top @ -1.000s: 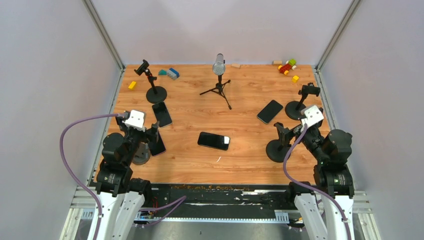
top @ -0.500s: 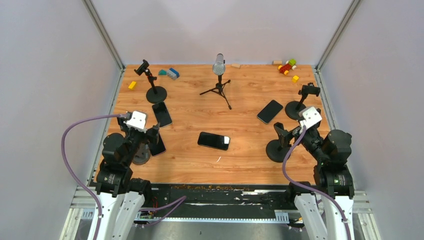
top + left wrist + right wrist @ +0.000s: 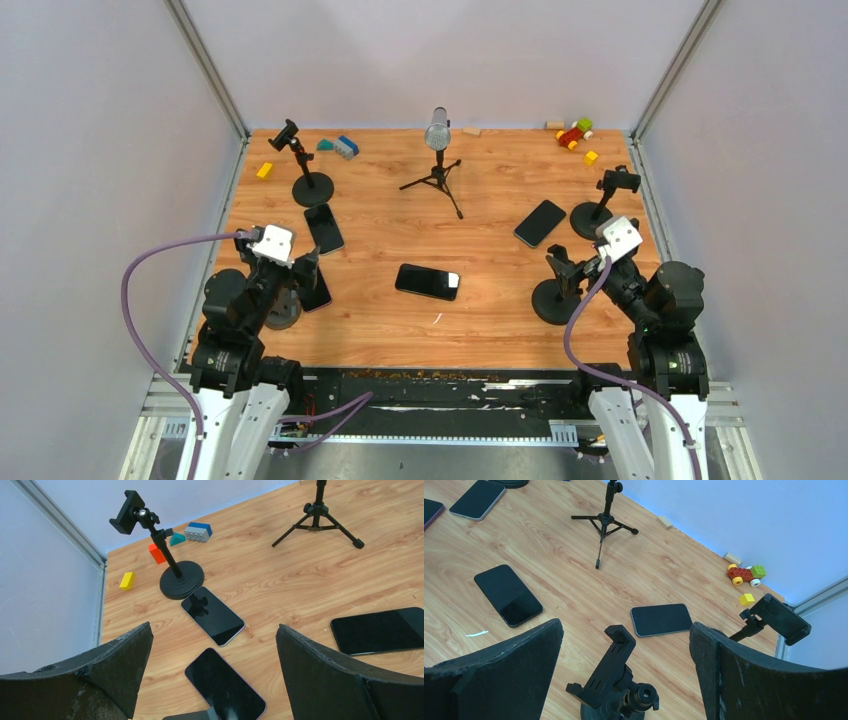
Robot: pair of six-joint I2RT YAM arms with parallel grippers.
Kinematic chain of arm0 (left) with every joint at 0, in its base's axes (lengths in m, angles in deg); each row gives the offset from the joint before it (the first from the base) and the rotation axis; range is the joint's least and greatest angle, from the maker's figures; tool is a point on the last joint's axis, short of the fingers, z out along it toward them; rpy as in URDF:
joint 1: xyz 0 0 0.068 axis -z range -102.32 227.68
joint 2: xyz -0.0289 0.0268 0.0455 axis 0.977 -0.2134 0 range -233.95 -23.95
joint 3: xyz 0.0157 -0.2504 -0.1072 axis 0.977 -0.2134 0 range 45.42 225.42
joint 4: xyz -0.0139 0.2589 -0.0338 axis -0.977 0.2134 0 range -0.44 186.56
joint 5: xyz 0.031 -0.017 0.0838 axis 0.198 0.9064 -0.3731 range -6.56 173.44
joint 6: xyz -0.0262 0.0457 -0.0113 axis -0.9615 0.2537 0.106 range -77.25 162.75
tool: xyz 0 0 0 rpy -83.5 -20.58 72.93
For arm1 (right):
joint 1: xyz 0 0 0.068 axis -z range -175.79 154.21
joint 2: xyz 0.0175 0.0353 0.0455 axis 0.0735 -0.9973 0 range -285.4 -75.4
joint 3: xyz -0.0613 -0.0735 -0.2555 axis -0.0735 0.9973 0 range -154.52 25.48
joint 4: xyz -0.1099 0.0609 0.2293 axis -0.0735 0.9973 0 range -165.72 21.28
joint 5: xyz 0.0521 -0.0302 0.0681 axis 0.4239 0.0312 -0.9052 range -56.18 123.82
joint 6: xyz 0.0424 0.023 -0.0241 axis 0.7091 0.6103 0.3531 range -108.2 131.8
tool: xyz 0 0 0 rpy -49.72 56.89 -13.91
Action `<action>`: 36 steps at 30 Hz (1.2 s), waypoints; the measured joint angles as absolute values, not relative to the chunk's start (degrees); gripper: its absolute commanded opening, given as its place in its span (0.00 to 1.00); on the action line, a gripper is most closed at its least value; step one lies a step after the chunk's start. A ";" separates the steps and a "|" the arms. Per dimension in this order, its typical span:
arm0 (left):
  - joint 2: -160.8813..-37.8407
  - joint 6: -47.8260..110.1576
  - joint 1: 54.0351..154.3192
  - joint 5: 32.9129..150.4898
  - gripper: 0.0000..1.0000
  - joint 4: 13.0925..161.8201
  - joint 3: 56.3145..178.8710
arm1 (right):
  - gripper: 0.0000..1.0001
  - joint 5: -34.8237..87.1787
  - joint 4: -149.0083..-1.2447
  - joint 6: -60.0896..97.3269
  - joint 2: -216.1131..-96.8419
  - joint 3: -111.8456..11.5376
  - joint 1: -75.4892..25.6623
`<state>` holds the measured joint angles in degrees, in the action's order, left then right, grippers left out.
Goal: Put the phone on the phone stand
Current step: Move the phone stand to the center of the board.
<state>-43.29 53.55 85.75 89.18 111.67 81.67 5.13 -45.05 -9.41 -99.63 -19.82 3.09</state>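
Several black phones lie flat on the wooden table: one in the middle (image 3: 428, 282), one at the right (image 3: 540, 222), and two at the left (image 3: 324, 228) (image 3: 315, 290). My left gripper (image 3: 303, 270) is open and empty above the near left phone (image 3: 225, 685), with a grey stand part (image 3: 192, 714) just beneath it. My right gripper (image 3: 566, 268) is open and empty above a black phone stand (image 3: 616, 672), whose empty clamp tilts upward. Two more empty stands are at the far left (image 3: 302, 165) and far right (image 3: 603, 200).
A microphone on a tripod (image 3: 438, 160) stands at the back middle. Toy blocks lie at the back left (image 3: 340, 146) and back right (image 3: 575, 133), and a yellow block (image 3: 264, 170) lies by the left rail. Metal frame rails (image 3: 210, 75) border the table.
Both wrists have shifted very slightly toward the near edge. Phones and stands have not moved.
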 measured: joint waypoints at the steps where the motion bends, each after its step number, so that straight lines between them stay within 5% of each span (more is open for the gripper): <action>1: -43.29 53.58 85.75 89.20 1.00 111.67 81.65 | 1.00 4.98 -45.05 -9.43 -99.60 -19.82 3.09; 18: -43.16 53.75 85.75 90.25 1.00 111.69 81.67 | 1.00 2.29 -43.30 -11.92 -99.14 -19.69 3.09; 36: -42.96 54.65 85.75 91.52 1.00 111.78 81.35 | 0.64 4.06 -39.01 -12.73 -112.96 -20.80 2.98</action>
